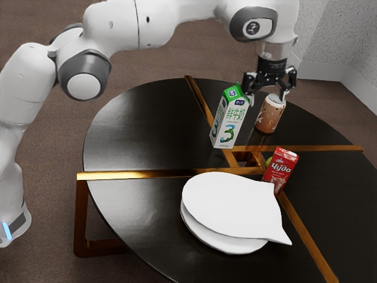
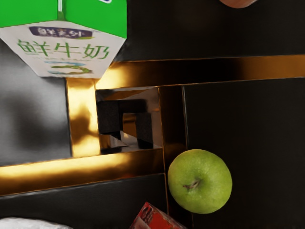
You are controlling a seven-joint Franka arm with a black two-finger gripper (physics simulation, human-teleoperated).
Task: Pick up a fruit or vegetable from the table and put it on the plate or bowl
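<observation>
Green apple [image 2: 200, 180], tucked just beside red drink carton [image 1: 280, 170]: we risk toppling that carton on descent, gripper [image 1: 269, 89] open wide, empty.

The table [image 1: 135, 135] is glossy black, divided by gold strips [image 1: 165, 173]. The plate [image 1: 230, 206] is plain white. The milk carton [image 1: 228, 118] is white with a bright green top, green Chinese lettering and a large teal 3. The small carton [image 1: 280, 170] is red with white lettering. The can [image 1: 270, 113] is brown with pale markings. The apple [image 2: 200, 180] is yellow-green, finely speckled, with a brown stem. The arm [image 1: 118, 29] is white with grey joints, and the gripper [image 1: 270, 88] is black. The floor [image 1: 59, 194] is brown.
</observation>
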